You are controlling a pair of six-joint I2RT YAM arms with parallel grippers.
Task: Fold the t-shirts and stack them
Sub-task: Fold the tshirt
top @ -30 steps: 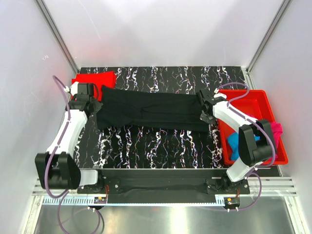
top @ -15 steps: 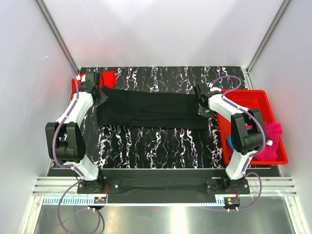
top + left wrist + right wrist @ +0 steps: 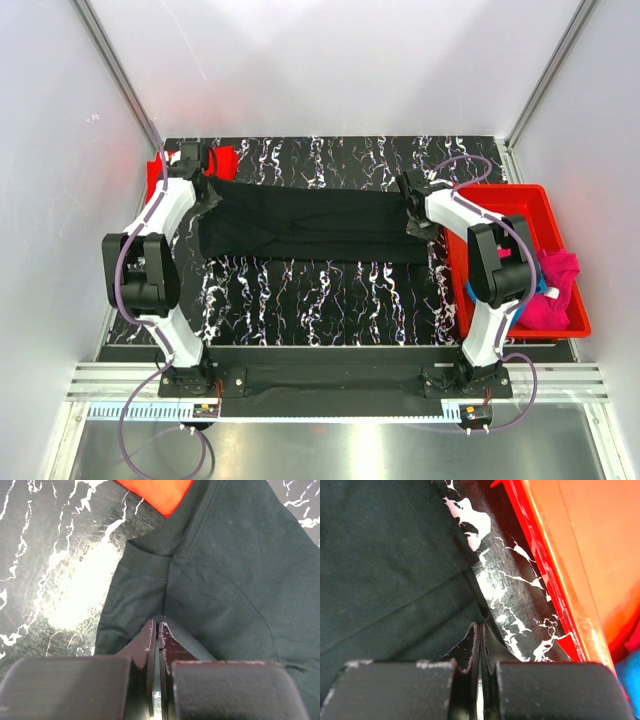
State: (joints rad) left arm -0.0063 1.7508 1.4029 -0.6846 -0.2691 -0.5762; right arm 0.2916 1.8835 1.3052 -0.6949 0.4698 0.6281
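1. Marbled table (image 3: 330, 290): work surface, centre of the top view.
2. Black t-shirt (image 3: 310, 225): long narrow band across mid-frame, apparently folded lengthwise; cross-folds and stacking remain, by my reckoning.
3. Red bin (image 3: 515, 210): right of frame.
4. Magenta t-shirt (image 3: 555, 290): bunched in the bin's lower right, unfolded.
5. Red t-shirt (image 3: 222, 158): flat at upper left, seemingly folded, likely the base of the stack.
6. Blue t-shirt (image 3: 631, 682): a sliver in the bin, unfolded.
7. My left gripper (image 3: 156, 630): fingers pressed together, pinching the black shirt's sleeve end.
8. My right gripper (image 3: 480, 630): fingers likewise together on the hem end.
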